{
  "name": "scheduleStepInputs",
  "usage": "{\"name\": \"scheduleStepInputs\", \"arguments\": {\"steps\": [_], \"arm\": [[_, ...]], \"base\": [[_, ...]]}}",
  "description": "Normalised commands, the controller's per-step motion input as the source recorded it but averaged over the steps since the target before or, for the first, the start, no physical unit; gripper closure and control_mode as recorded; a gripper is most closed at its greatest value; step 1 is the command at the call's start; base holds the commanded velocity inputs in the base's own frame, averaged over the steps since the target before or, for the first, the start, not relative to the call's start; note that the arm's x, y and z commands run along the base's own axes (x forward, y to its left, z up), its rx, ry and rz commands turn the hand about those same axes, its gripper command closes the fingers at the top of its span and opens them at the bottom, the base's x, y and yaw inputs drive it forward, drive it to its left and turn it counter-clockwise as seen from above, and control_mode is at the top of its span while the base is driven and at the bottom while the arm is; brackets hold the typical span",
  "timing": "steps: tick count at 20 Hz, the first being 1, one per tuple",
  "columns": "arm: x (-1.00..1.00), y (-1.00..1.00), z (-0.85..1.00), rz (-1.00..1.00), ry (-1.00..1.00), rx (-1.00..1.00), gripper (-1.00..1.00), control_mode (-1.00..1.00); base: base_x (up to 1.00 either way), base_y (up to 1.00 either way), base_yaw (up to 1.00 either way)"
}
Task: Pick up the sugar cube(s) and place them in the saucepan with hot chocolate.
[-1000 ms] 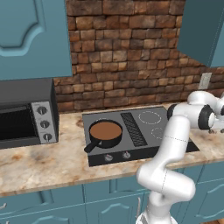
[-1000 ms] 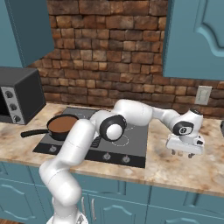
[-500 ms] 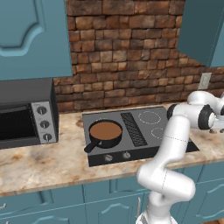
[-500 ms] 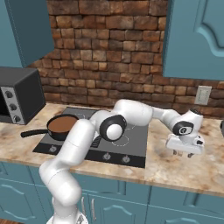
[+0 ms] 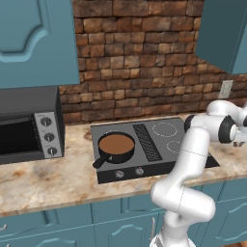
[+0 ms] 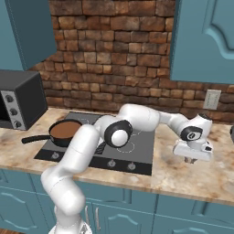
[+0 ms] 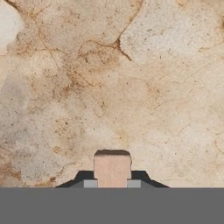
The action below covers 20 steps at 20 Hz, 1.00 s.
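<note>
A pale tan sugar cube [image 7: 112, 168] sits between my two fingertips [image 7: 90, 183], which press against its sides just above the speckled counter. My gripper [image 6: 192, 158] points down at the counter to the right of the stove and is shut on the cube. The saucepan [image 5: 116, 144] is a small black pan with brown hot chocolate in it, standing on the front left burner, far left of the hand. It shows from the other side as the saucepan [image 6: 64, 131] with its handle pointing left.
The black stove [image 6: 137, 153] lies between the hand and the pan. A toaster oven [image 5: 26, 125] stands at the counter's left end. A wall outlet [image 6: 211, 99] is behind the hand. Blue cabinets [image 6: 205, 41] hang overhead.
The arm holds the same pose over the counter right of the stove. The pan and the other things have not moved.
</note>
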Motion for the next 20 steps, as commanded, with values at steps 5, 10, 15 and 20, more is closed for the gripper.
{"name": "scheduleStepInputs", "arguments": {"steps": [5,10,15,20], "arm": [[-0.33,0.48,0.04,0.0,-0.01,0.0,1.0,-1.0],[-0.53,0.79,0.21,0.0,-0.05,-0.04,1.0,-1.0],[-0.61,1.0,0.37,0.0,-0.18,-0.16,1.0,-1.0],[-0.59,1.0,0.63,0.0,-0.26,-0.23,1.0,-1.0]], "base": [[0.0,0.0,0.0],[0.0,0.0,0.0],[0.0,0.0,0.0],[0.0,0.0,0.0]]}}
